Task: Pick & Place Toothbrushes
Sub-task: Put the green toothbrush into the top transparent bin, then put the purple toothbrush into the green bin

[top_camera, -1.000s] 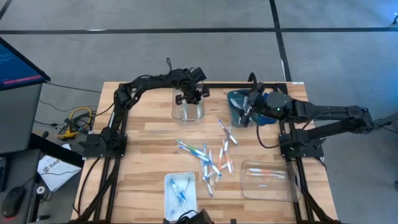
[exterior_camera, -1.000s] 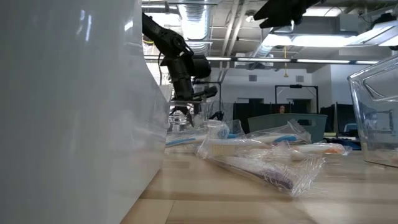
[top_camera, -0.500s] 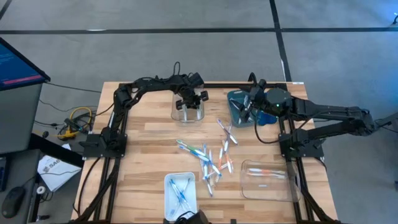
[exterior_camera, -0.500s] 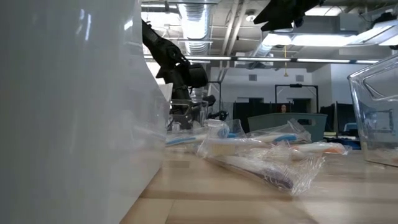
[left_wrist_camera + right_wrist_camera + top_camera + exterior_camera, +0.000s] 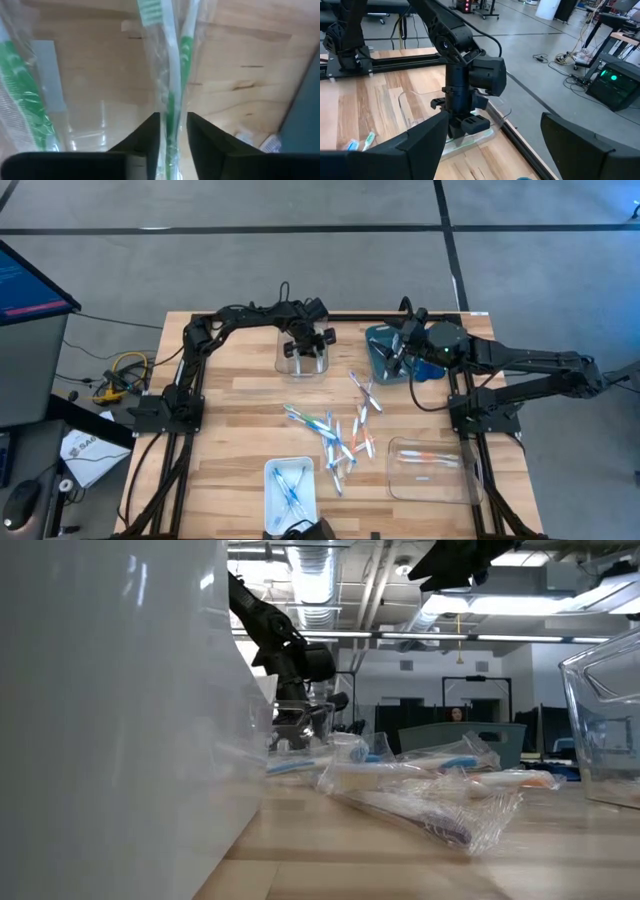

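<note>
My left gripper (image 5: 304, 346) reaches down into a clear container (image 5: 300, 361) at the table's far middle. Its fingers (image 5: 173, 125) stand a little apart, with a wrapped green toothbrush (image 5: 172, 75) between them. Another wrapped green toothbrush (image 5: 20, 90) lies beside it in the container. A loose pile of wrapped toothbrushes (image 5: 340, 435) lies on the wood at the middle of the table. My right gripper (image 5: 492, 150) hangs open above the blue bin (image 5: 382, 358) at the far right, with nothing between its fingers. My left gripper comes from above, pointing steeply down, with the green toothbrush's handle (image 5: 171, 107) running lengthwise between its two fingers. A sliver of gap shows on each side of the handle. Whether the fingers touch the clear wrapper, I cannot tell.
A white tray (image 5: 290, 486) with blue toothbrushes stands at the near edge. A clear bin (image 5: 432, 466) holding an orange toothbrush stands near right. Black frame rails run along both sides of the table. Bare wood lies at the left.
My left gripper has gone down into the clear container with the green toothbrush, and its fingers have begun to open.
</note>
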